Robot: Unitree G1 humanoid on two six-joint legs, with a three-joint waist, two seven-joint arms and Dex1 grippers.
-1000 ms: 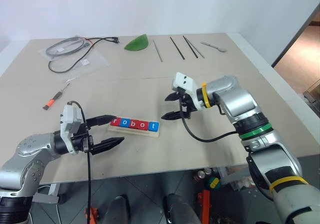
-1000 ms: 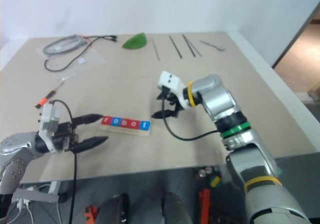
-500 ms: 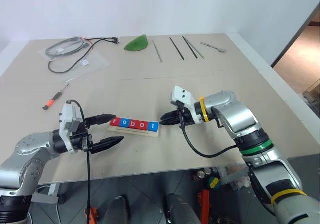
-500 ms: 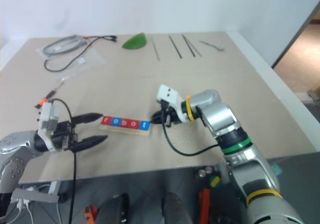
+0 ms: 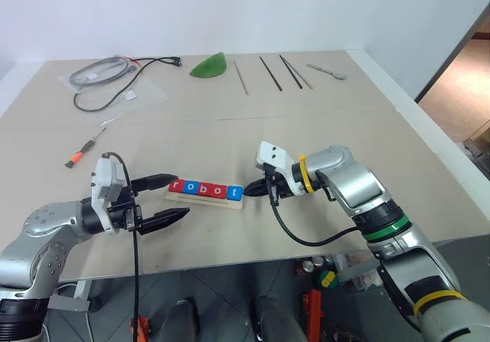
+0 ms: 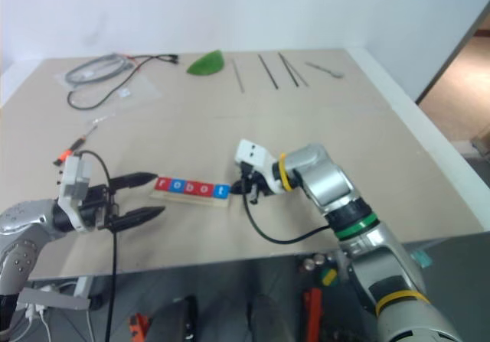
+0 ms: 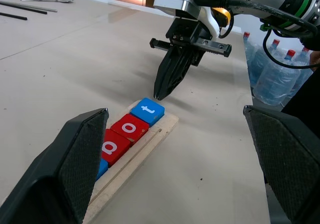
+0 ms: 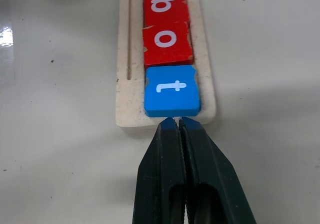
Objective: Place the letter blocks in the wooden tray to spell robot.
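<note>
Five letter blocks (image 5: 205,190) lie in a row in the wooden tray (image 8: 125,58) and read r, o, b, o, t: red, blue, red, red, blue. My right gripper (image 5: 249,192) is shut with nothing in it. Its joined tips (image 8: 176,123) sit low at the outer edge of the blue t block (image 8: 171,89), at the tray's right end. My left gripper (image 5: 181,197) is open and level at the tray's left end. One of its fingers lies behind the r block (image 5: 177,186), the other in front of the tray.
At the table's far side lie a bagged cable (image 5: 115,78), a green leaf-shaped piece (image 5: 209,66), thin dark rods (image 5: 272,73) and a spoon (image 5: 328,70). An orange-handled screwdriver (image 5: 83,151) lies at the left. Water bottles (image 7: 280,68) stand beyond the table's edge.
My right gripper has shut, sunk toward the table and moved left to the t block's end. The left gripper and the blocks have stayed put.
</note>
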